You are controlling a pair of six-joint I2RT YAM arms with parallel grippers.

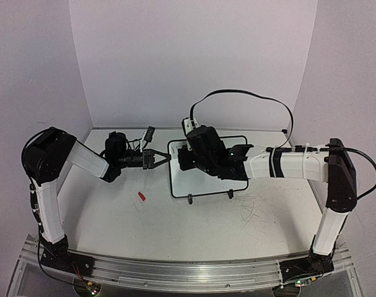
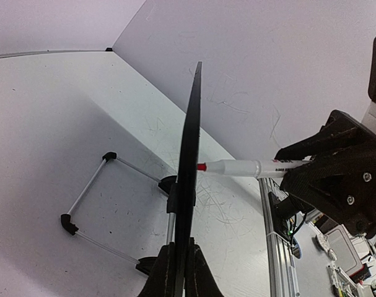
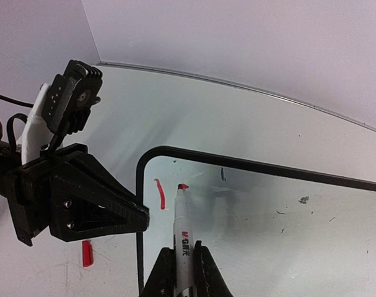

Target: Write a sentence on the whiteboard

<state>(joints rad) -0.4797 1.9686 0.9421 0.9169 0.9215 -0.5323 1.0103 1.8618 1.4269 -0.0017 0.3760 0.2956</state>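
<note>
The whiteboard (image 1: 181,184) stands tilted on its feet at mid-table. My left gripper (image 1: 165,158) is shut on its left edge; the left wrist view has the board edge-on (image 2: 191,148) between the closed fingers (image 2: 166,266). My right gripper (image 3: 179,252) is shut on a white marker (image 3: 183,226). The marker's red tip (image 3: 183,186) is at the board's face near the upper left corner. Of the sentence, one short curved red stroke (image 3: 160,193) shows just left of the tip. The left wrist view also has the marker (image 2: 249,167) meeting the board.
A red marker cap (image 1: 141,197) lies on the table left of the board, also in the right wrist view (image 3: 87,253). The board's wire feet (image 2: 69,224) reach out behind it. Grey scribble scuffs (image 1: 253,210) mark the tabletop. Walls close the back and sides.
</note>
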